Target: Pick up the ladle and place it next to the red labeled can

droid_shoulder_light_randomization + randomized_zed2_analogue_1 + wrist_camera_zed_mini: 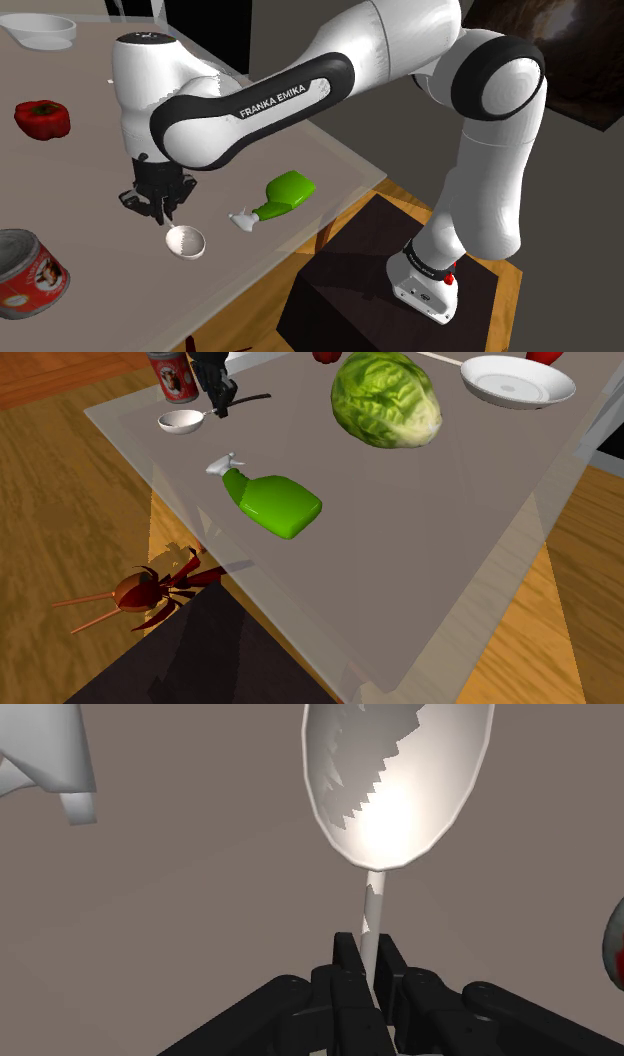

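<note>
Half done at best: black two-finger gripper (368, 979) is clamped on the thin handle (372, 914) of the white round-bowled ladle (186, 241), near the red-labelled silver can (28, 272). Lift and placement beside the can remain.

A home kitchen, judging by the wood floor (60, 502) and table (430, 552) carrying lettuce (387, 399), pan (515, 380) and pepper (42, 117).

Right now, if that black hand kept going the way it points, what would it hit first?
Most likely the grey table top: the hand points down at it, fingers shut on the thin handle of the ladle. The gap looks small, though depth is unclear.
</note>
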You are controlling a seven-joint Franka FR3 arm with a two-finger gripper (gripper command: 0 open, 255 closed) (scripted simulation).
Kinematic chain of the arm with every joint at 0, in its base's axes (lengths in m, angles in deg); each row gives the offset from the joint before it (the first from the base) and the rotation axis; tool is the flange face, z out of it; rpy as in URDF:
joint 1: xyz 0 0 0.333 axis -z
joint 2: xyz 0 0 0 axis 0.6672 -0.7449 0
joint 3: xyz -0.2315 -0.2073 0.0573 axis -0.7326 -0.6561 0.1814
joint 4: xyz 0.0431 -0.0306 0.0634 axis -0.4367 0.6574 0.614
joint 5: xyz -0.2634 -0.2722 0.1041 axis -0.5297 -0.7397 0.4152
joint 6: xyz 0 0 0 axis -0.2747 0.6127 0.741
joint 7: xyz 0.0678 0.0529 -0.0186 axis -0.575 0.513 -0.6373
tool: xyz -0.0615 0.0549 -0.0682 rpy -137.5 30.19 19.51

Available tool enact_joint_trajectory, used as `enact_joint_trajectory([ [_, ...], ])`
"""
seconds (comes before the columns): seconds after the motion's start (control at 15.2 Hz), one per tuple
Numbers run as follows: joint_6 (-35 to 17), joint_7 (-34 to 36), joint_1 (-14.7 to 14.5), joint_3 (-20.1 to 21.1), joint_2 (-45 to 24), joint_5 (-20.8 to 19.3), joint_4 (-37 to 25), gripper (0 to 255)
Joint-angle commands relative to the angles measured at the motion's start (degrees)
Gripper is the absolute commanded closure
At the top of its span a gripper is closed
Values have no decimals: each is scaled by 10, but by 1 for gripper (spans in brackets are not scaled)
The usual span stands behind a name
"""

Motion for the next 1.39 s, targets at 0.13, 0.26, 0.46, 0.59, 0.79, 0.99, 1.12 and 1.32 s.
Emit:
enact_joint_trajectory([
  [0.13, -15, 0, -1, -2, -9, -3, 6, 255],
  [0.26, -15, 0, -1, -2, -9, -3, 6, 255],
  [0.46, -15, 0, -1, -2, -9, -3, 6, 255],
  [0.59, -15, 0, -1, -2, -9, -3, 6, 0],
  [0.79, -15, 0, -1, -2, -9, -3, 6, 0],
  [0.99, 0, -2, 1, 0, 0, 0, 0, 0],
  [1.12, 31, -5, 5, 2, 19, 6, -13, 0],
  [1.32, 43, -7, 7, 3, 25, 8, -19, 0],
])
